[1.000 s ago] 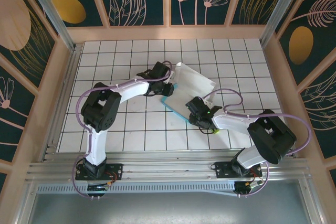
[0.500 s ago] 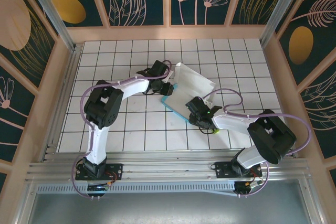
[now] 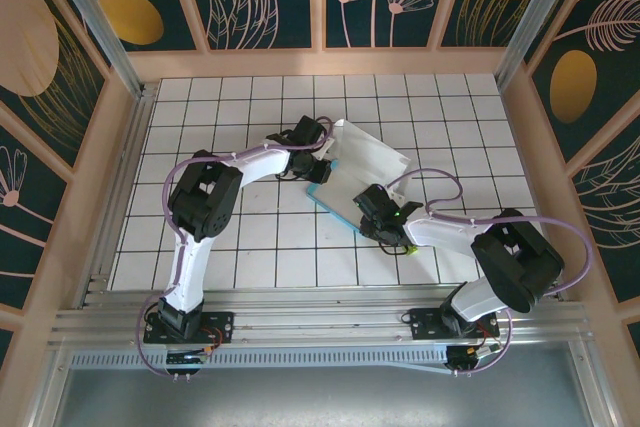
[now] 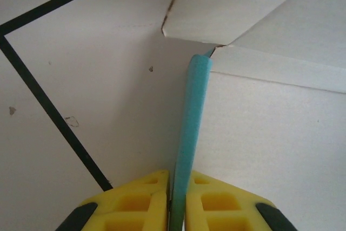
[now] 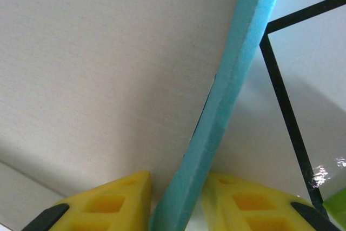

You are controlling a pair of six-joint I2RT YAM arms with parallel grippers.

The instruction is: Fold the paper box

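Paper box (image 3: 372,160) sits about mid-counter, a little right of centre, between the two arms. White face up, a turquoise edge showing along its near-left side. The far panel looks lifted and tilted, not lying flat.

Left tool (image 3: 320,169) is at the box's left edge. Wrist view: yellow fingers (image 4: 146,196) brought together on a thin turquoise flap of the paper box (image 4: 192,112) standing on edge, with white panels meeting just beyond it.

Right tool (image 3: 366,209) is at the near corner. Wrist view: right tool (image 5: 175,190) is part open astride the turquoise edge of the paper box (image 5: 227,90), white face to one side, tiled counter (image 5: 319,79) to the other.

Counter (image 3: 250,237) is white tile with black grid lines. Small lime-green strip (image 3: 410,247) lies beside the right arm, near the box.
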